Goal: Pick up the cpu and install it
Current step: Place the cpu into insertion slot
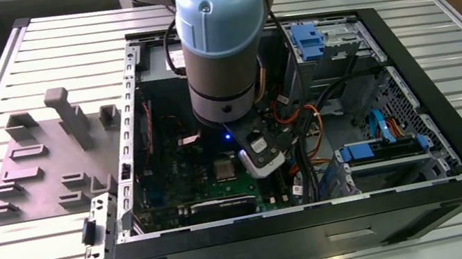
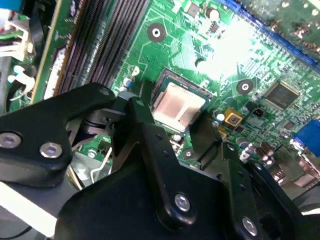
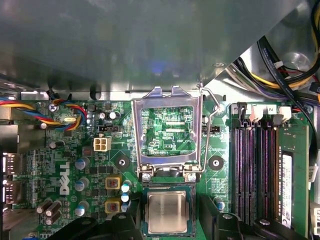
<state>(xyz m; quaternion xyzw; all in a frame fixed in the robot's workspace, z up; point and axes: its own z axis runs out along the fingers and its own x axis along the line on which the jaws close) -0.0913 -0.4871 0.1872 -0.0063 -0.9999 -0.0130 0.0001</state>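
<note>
cpu (image 3: 167, 212) seated flat in socket (image 3: 192, 212) on motherboard (image 3: 222, 182), edges square to the frame. Gripper (image 2: 172, 117) released: fingers (image 2: 142, 125) flank the cpu, narrow gap each side. Load plate (image 3: 138, 135) stands open just beyond the cpu.

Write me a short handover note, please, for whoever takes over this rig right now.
Gripper: open, with one finger on each side of the cpu and no visible contact.
Cpu: lying flat in its socket on the motherboard, inside the computer case.
Done: the cpu looks placed in the socket.
Left: the retention frame stands hinged open, not yet closed over the cpu.
</note>
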